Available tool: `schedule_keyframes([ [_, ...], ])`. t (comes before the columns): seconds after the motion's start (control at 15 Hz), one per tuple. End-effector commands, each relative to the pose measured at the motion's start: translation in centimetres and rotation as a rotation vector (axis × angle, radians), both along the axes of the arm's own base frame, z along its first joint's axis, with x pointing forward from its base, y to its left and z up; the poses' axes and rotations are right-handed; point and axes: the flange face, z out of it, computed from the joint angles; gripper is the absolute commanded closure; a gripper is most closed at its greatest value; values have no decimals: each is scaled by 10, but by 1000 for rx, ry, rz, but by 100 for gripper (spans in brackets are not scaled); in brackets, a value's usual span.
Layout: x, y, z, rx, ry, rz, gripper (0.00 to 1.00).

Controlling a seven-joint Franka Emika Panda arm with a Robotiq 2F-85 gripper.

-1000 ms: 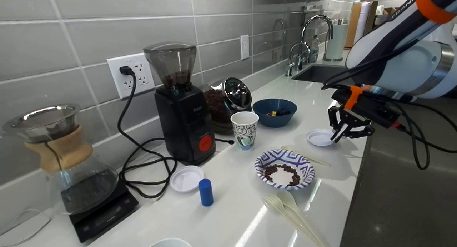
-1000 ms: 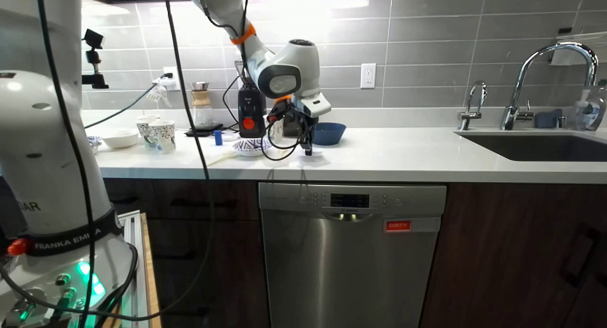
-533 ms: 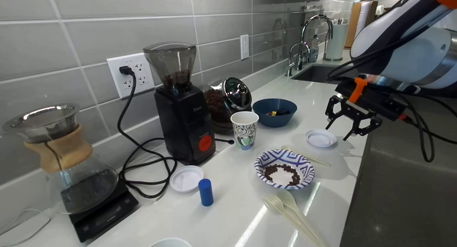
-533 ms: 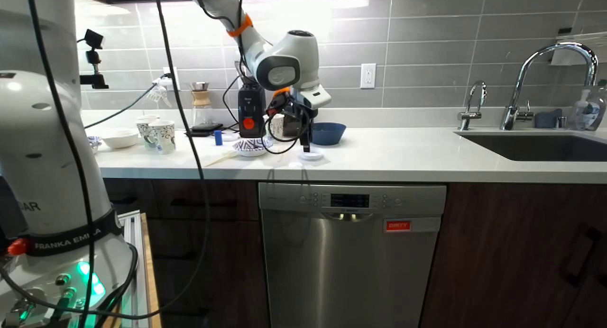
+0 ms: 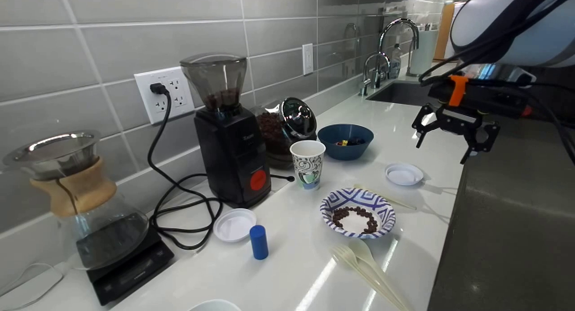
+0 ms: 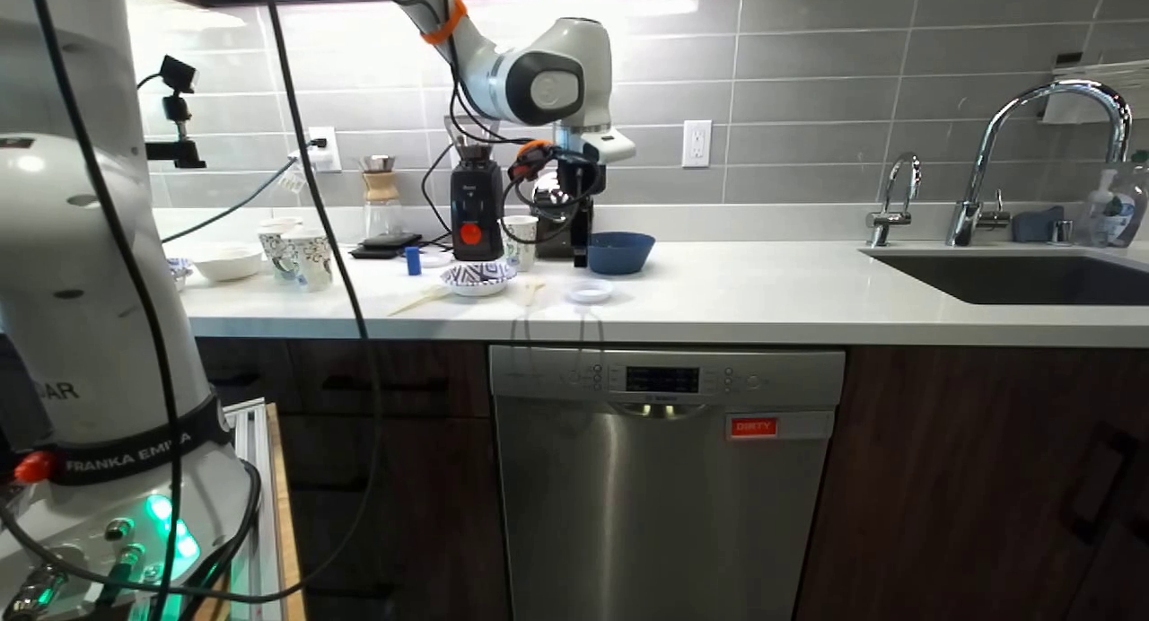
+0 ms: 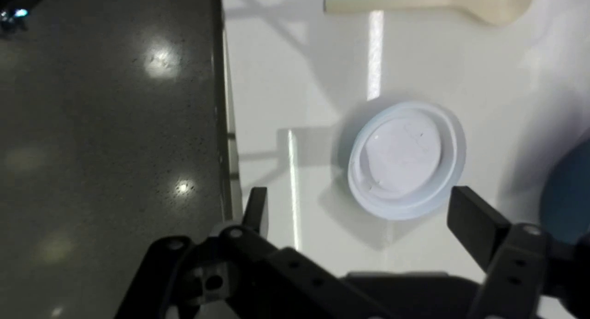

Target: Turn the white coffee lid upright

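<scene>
The white coffee lid (image 5: 404, 174) lies flat on the counter near its front edge, and it shows in both exterior views (image 6: 590, 291). From above, in the wrist view, the lid (image 7: 403, 157) has a raised rim round a recessed middle. My gripper (image 5: 441, 153) hangs above the counter, apart from the lid and on the front-edge side of it in that exterior view. Its jaws stand wide apart. Nothing is between the black fingers (image 7: 479, 224), and the lid appears beyond their tips in the wrist view.
A patterned bowl (image 5: 330, 212) with coffee beans and a pale spoon (image 7: 488, 3) lie near the lid. Behind stand a blue bowl (image 5: 346, 151), a paper cup (image 5: 309, 167) and a black grinder (image 5: 231, 160). A larger white disc (image 5: 235, 225) lies beside a blue cylinder (image 5: 259, 242).
A second ago the nearly shut fingers were at the lid's edge. They have spread wide, and the gripper has risen and drawn away, leaving the lid on the counter.
</scene>
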Motion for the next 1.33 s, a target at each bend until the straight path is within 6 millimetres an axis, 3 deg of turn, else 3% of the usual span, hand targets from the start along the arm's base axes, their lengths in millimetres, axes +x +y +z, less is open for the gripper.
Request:
schedule_keyframes([
  [0.0,4,0,3,-34,-8,-9,0],
  [0.2,9,3,3,-58,-12,-13,0],
  [0.73,28,42,-26,70,-36,-25,0],
  [1.27,36,38,-59,62,-49,-49,0],
])
